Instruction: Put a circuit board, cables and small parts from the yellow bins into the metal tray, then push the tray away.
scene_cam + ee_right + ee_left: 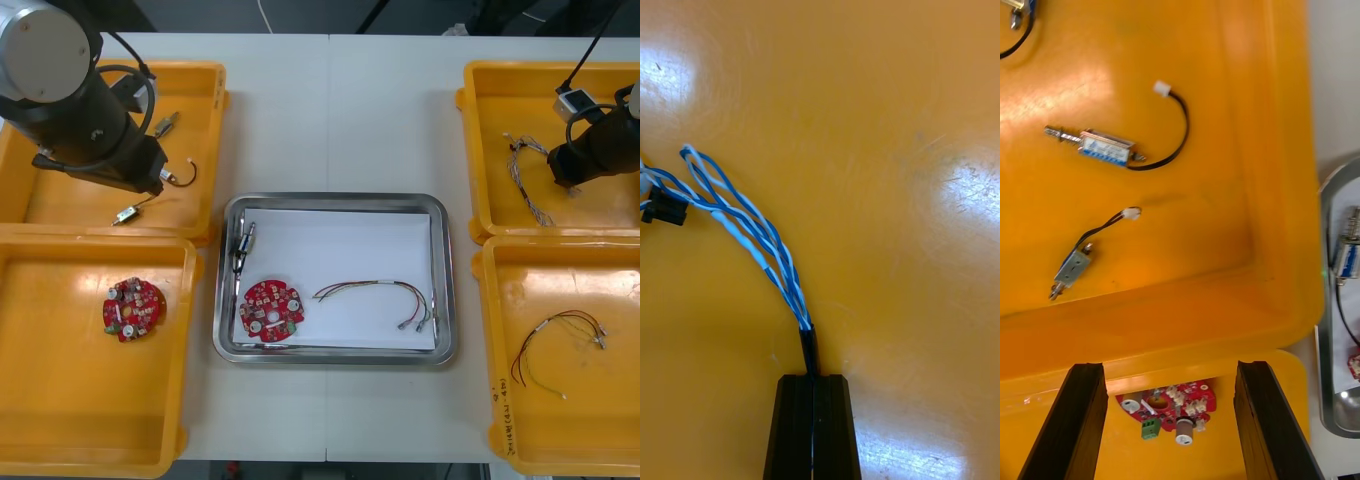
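The right gripper (814, 379) is squeezed shut on the black end of the blue and white cable (752, 232), low over the floor of the far right bin (600, 80). The rest of the cable lies on the bin floor in front of the fingers. The left gripper (1171, 371) is wide open and holds nothing. It hangs over the near wall of the far left bin (1247, 187), where three small metal parts (1105, 146) lie. The metal tray (335, 203) sits between the bins, its side rims close to them, with a strip of light table (330, 110) beyond its far rim. In it lie a circuit board (271, 310), a red and yellow cable (380, 293) and a small part (243, 245). Some writing (503, 415) on the rim of the near right bin (600, 440) is too small to read
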`<state>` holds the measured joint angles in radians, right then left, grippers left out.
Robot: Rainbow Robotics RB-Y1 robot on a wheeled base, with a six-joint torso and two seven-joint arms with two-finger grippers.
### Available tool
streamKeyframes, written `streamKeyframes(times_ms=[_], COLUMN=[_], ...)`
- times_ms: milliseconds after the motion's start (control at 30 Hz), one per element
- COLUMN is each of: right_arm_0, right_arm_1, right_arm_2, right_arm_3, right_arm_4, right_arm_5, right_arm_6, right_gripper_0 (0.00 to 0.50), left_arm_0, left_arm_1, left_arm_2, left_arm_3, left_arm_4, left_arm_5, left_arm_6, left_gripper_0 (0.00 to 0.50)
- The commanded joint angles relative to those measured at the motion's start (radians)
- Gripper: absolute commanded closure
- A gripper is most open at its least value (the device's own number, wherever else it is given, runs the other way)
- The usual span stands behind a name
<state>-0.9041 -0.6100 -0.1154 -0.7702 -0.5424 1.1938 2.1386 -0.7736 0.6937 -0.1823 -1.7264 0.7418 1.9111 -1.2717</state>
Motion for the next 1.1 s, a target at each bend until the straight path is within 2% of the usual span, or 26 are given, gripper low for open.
streamKeyframes(times_ms=[33,233,333,533,833,1033,1100], right_arm_0=[0.004,0.002,0.002,0.004,0.013,0.048,0.057], right_arm_1=[0.021,0.010,-0.002,-0.024,-0.036,-0.036,-0.036], right_arm_2=[0.011,0.011,0.011,-0.015,-0.135,-0.153,-0.152], right_arm_3=[0.014,-0.020,-0.066,-0.201,-0.459,-0.655,-0.709], right_arm_4=[-0.010,0.018,0.036,0.062,0.076,0.072,0.065], right_arm_5=[-0.011,0.004,0.053,0.221,0.555,0.719,0.726], right_arm_6=[0.000,0.009,0.009,0.006,0.004,-0.009,-0.011], right_gripper_0=[0.500,0.500,0.500,0.500,0.500,0.500,0.500], left_arm_0=[-0.078,-0.142,-0.174,-0.240,-0.297,-0.314,-0.314], left_arm_1=[0.050,0.050,0.050,0.046,0.030,0.013,0.009], left_arm_2=[0.020,0.020,0.004,-0.066,-0.126,-0.189,-0.197], left_arm_3=[0.093,0.225,0.286,0.392,0.548,0.614,0.631], left_arm_4=[0.017,0.017,0.016,0.016,0.007,0.010,0.010], left_arm_5=[0.009,0.009,0.009,-0.014,-0.066,-0.135,-0.159], left_arm_6=[-0.136,-0.233,-0.282,-0.336,-0.483,-0.492,-0.497], left_gripper_0=[0.000,0.000,0.000,0.000,0.000,0.000,0.000])
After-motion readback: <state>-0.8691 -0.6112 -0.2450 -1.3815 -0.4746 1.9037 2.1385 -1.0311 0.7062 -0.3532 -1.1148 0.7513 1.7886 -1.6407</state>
